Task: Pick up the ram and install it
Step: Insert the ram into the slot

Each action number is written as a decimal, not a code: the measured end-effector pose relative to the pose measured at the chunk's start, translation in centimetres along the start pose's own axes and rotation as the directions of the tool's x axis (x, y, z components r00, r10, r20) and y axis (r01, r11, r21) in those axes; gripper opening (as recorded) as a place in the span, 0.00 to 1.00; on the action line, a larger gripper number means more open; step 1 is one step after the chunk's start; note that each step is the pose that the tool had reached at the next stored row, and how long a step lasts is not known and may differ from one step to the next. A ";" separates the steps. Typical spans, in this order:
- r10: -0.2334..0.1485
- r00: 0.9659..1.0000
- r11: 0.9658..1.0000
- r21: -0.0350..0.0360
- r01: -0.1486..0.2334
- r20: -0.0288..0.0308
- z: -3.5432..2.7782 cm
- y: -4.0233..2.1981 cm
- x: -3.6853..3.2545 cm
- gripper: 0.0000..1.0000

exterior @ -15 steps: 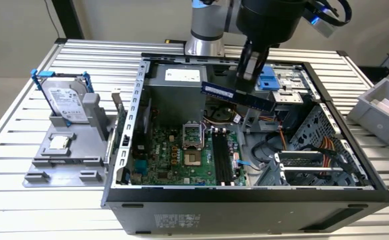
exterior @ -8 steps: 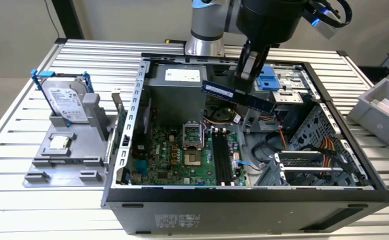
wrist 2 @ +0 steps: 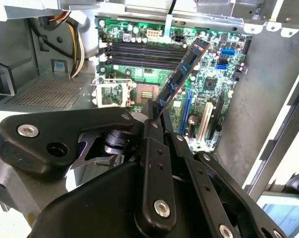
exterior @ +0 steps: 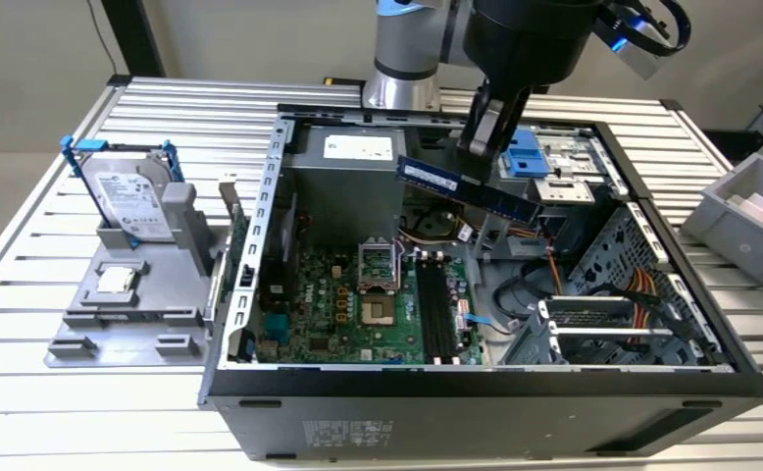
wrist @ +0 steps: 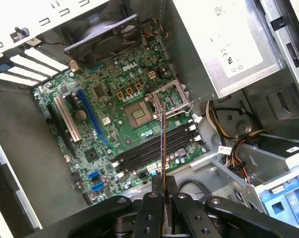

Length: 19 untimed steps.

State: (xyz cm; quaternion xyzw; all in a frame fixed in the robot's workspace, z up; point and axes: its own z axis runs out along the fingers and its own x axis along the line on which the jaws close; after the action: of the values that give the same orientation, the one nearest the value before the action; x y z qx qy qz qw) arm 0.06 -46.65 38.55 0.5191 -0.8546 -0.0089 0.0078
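My gripper (exterior: 478,149) is shut on the ram (exterior: 467,188), a long thin bluish circuit stick. It holds the stick tilted in the air above the open computer case (exterior: 486,378). In the second wrist view the ram (wrist 2: 181,74) sticks out from the gripper (wrist 2: 152,113) over the green motherboard. In the first wrist view the ram (wrist: 162,144) is seen edge-on, rising from the gripper (wrist: 162,182). It hangs above the long black memory slots (wrist: 154,151), which sit beside the processor socket (wrist: 139,115). In the exterior view the slots (exterior: 436,314) lie well below the stick.
On the exterior view's left, a grey holder (exterior: 87,339) carries a silver hard drive (exterior: 133,196) in a blue frame and a small square chip (exterior: 116,280). A grey power supply (exterior: 342,167) and cables (exterior: 578,280) crowd the case. A grey bin (exterior: 729,216) stands at the right.
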 end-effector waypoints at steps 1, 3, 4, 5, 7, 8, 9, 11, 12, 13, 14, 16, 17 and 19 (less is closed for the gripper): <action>0.001 1.000 1.000 0.000 -0.001 0.000 0.00 0.00 0.00 0.00; 0.001 1.000 1.000 0.000 -0.001 0.000 0.00 0.00 0.00 0.00; 0.001 1.000 1.000 0.000 -0.001 0.000 0.00 0.00 0.00 0.00; 0.001 1.000 1.000 0.000 -0.001 0.000 0.00 0.00 0.00 0.00; 0.001 1.000 1.000 0.000 -0.001 0.000 0.00 0.00 0.00 0.00; 0.001 1.000 1.000 0.000 -0.001 0.000 0.00 0.00 0.00 0.00; 0.001 1.000 1.000 0.000 -0.001 0.000 0.00 0.00 0.00 0.00; 0.001 1.000 1.000 0.000 -0.001 0.000 0.00 0.00 0.00 0.00; 0.001 1.000 1.000 0.000 -0.001 0.000 0.00 0.00 0.00 0.00; 0.002 1.000 1.000 0.000 -0.002 0.000 0.00 0.00 0.00 0.00; 0.005 1.000 1.000 0.000 -0.005 0.000 0.00 0.00 0.00 0.00; 0.018 1.000 1.000 0.000 -0.018 0.000 0.00 0.00 0.00 0.00; 0.026 1.000 1.000 0.000 -0.026 0.001 0.00 0.00 0.00 0.00; 0.046 0.999 0.999 0.000 -0.046 0.001 0.00 0.00 0.00 0.00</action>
State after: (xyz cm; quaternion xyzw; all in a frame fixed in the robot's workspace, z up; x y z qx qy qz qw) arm 0.06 -46.66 38.55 0.4993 -0.8663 -0.0091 0.0076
